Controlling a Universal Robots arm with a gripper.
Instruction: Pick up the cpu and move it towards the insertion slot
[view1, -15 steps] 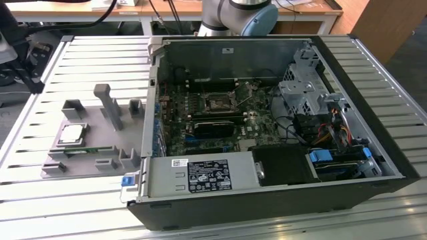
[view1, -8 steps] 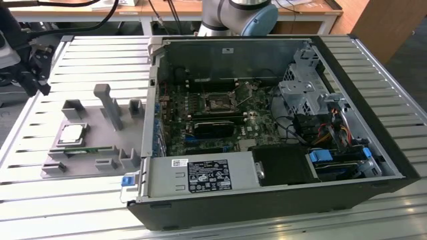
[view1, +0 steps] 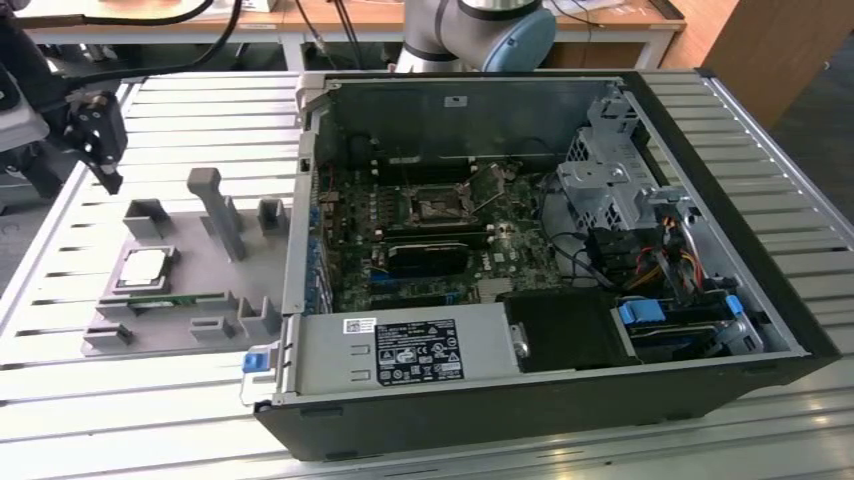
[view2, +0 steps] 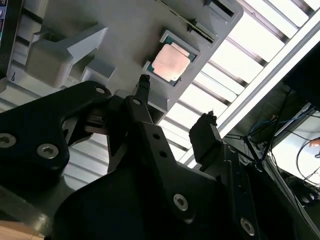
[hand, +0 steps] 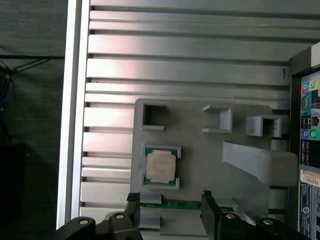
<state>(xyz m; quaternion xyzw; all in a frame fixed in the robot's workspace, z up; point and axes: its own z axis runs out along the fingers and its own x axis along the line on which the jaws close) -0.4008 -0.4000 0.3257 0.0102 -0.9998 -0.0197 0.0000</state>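
The cpu (view1: 144, 268) is a silvery square chip lying flat in a pocket of the grey plastic holder (view1: 214, 290) on the exterior view's left. Both wrist views also show the cpu (view2: 171, 62) (hand: 160, 166) resting in its pocket. My gripper (view1: 104, 172) hangs above the table, beyond the holder's far left corner and apart from the chip. Its black fingers (view2: 144, 86) stand open with nothing between them, as the gripper (hand: 170, 200) shows in the first wrist view. The insertion slot (view1: 437, 207) sits on the motherboard inside the open computer case.
The open black computer case (view1: 747, 300) fills the middle and right of the slatted metal table (view1: 80, 400). A thin green memory stick (view1: 167, 300) (hand: 182, 204) lies in the holder beside the chip. Grey upright posts (view1: 220, 215) rise from the holder. The arm's base (view1: 474, 30) stands behind the case.
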